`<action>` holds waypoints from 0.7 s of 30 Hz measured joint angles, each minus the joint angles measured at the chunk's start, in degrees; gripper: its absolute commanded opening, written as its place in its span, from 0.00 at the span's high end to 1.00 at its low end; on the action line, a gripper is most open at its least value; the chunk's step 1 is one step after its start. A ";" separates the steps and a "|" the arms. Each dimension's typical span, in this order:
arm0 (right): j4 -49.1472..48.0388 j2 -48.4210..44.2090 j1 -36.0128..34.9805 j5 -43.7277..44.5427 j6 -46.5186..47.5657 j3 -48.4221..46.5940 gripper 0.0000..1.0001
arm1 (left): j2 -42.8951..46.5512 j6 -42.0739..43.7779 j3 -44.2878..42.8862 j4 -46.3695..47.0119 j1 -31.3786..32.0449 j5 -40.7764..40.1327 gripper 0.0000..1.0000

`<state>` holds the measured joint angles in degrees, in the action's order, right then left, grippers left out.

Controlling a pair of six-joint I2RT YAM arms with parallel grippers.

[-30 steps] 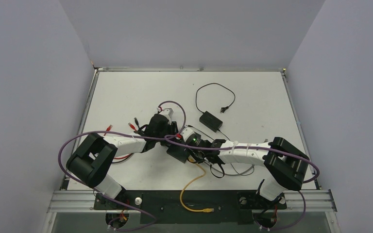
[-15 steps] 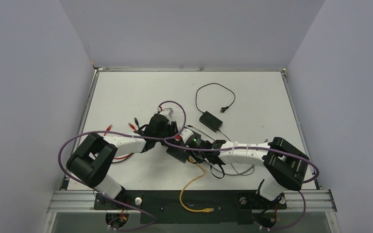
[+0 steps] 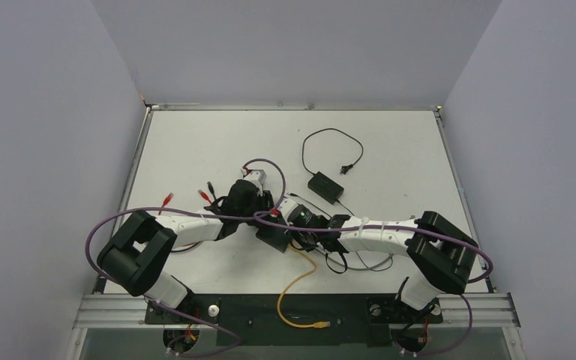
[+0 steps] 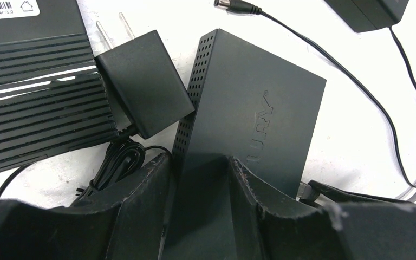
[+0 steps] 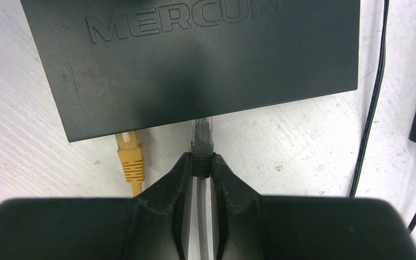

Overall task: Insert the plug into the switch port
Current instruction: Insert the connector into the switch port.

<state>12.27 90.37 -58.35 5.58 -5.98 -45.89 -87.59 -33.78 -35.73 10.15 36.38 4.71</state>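
Note:
The black switch (image 3: 274, 237) lies flat at the table's middle, with its logo face up in both wrist views (image 4: 249, 119) (image 5: 195, 59). My left gripper (image 3: 259, 210) (image 4: 197, 162) is shut on the switch's far end, one finger against the perforated side and the other on the top face. My right gripper (image 3: 301, 229) (image 5: 202, 162) is shut on the grey plug (image 5: 202, 135). The plug's clear tip touches the switch's port edge. A yellow plug (image 5: 128, 151) sits in a port just left of it.
A black wall adapter (image 4: 141, 81) and a ribbed black box (image 4: 38, 108) lie against the switch's left side. A power brick (image 3: 325, 187) with a looped cord (image 3: 332, 146) lies behind. The yellow cable (image 3: 300, 289) runs to the near edge. Red-tipped cables (image 3: 169, 196) lie at left.
The left arm's elbow has shifted slightly toward the near left. Both grippers stay at the switch, and the right arm has barely moved.

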 measured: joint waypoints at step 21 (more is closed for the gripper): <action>-0.09 -0.31 2.56 -8.87 5.46 0.04 1.00 | 7.80 1.25 6.56 -0.09 5.25 -5.64 0.61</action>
<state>12.19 90.06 -55.79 -3.29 -0.51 -45.84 -79.79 -32.53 -29.17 10.07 41.63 -0.93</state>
